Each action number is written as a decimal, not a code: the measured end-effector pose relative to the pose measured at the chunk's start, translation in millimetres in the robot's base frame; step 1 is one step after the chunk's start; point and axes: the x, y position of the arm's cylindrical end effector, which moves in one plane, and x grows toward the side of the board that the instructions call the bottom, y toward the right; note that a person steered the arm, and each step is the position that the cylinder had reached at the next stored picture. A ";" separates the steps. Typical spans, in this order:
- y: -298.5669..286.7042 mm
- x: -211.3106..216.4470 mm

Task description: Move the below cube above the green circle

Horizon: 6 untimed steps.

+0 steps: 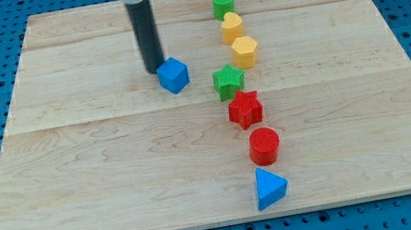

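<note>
The rod's tip point(155, 70) touches the blue cube point(173, 75) from the view's left on the wooden tabletop point(98, 175); the green circle point(224, 3) stands well apart at upper right. No gripper shows.

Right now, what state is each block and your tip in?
my tip: down on the board, at the blue cube's left edge.
blue cube: flat, apart from the column.
green circle: upright, topmost.
yellow blocks: two, touching.
green star: against the red star.
red cylinder: upright.
blue triangle: lowest.
</note>
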 end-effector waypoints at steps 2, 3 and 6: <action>60.2 34.2; 54.5 -32.9; 17.8 9.5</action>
